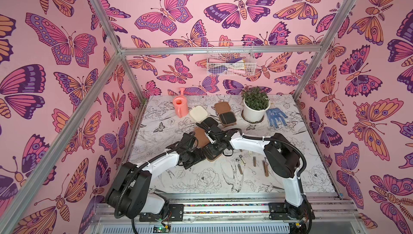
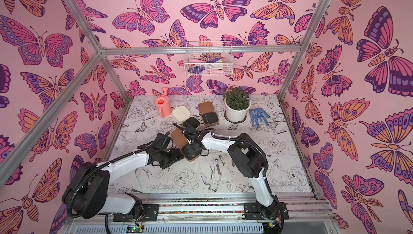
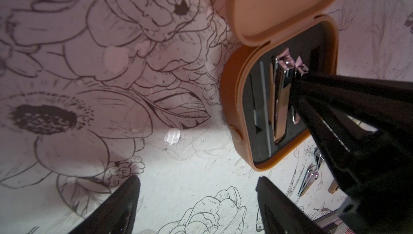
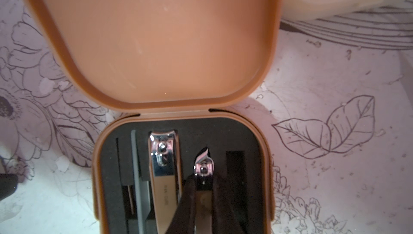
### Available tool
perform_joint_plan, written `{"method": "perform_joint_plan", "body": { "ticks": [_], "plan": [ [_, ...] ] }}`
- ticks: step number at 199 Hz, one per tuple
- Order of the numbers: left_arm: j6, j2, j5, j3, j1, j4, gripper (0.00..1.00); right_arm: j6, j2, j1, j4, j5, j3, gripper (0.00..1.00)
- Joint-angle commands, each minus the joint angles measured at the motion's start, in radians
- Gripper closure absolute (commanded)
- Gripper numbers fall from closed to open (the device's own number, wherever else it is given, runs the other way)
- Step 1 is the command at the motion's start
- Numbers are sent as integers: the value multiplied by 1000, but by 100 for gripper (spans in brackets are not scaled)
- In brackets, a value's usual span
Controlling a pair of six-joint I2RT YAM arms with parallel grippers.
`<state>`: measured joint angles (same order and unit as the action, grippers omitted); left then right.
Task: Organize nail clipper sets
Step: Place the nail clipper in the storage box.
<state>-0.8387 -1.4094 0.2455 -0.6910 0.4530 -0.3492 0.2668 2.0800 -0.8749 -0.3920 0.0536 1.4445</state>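
Note:
An open tan-brown case (image 4: pixel 266 177) lies mid-table, its lid (image 1: pixel 199 135) laid back. My right gripper (image 4: pixel 203 182) is shut on a small slant-edged clipper (image 4: pixel 203 165), which it holds over the case's black foam beside a large clipper (image 4: pixel 163 165) and a grey file (image 4: pixel 138 177) seated in their slots. My left gripper (image 3: pixel 199 199) stands open over bare table just beside the case (image 3: pixel 232 101), with nothing between its fingers. A cream case (image 1: pixel 197 112) and another tan-brown case (image 1: pixel 227 119) lie open farther back. Loose metal tools (image 1: pixel 240 159) lie to the right of the near case.
A pink watering can (image 1: pixel 180 106), a white potted plant (image 1: pixel 256 106) and a blue dotted glove (image 1: pixel 276 116) stand along the back of the table. A wire basket (image 1: pixel 231 62) hangs on the rear wall. More loose tools (image 1: pixel 265 168) lie under the right arm.

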Motion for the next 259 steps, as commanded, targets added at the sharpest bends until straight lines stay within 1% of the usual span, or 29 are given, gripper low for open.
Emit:
{"method": "perform_joint_plan", "body": {
  "ticks": [1, 46, 68, 90, 121, 172, 259],
  "plan": [
    [8, -14, -9, 10, 6, -28, 16, 21, 90, -8, -33, 20, -62, 97],
    [7, -12, -9, 11, 7, -28, 16, 0, 95, -9, -83, 38, -59, 96],
    [8, -7, -8, 10, 7, -28, 16, -9, 81, -8, -120, 50, -40, 91],
    [9, -3, -5, 7, 7, -28, 16, -19, 65, -9, -156, 60, -3, 84],
    [9, 2, -4, 7, 7, -30, 16, -28, 55, -9, -197, 65, 55, 79],
    [10, 9, -6, 13, 7, -29, 16, -36, 37, -9, -227, 58, 102, 76],
    [10, 3, -6, 12, 7, -29, 16, -25, -21, -9, -244, 37, 117, 73]
  ]
}}
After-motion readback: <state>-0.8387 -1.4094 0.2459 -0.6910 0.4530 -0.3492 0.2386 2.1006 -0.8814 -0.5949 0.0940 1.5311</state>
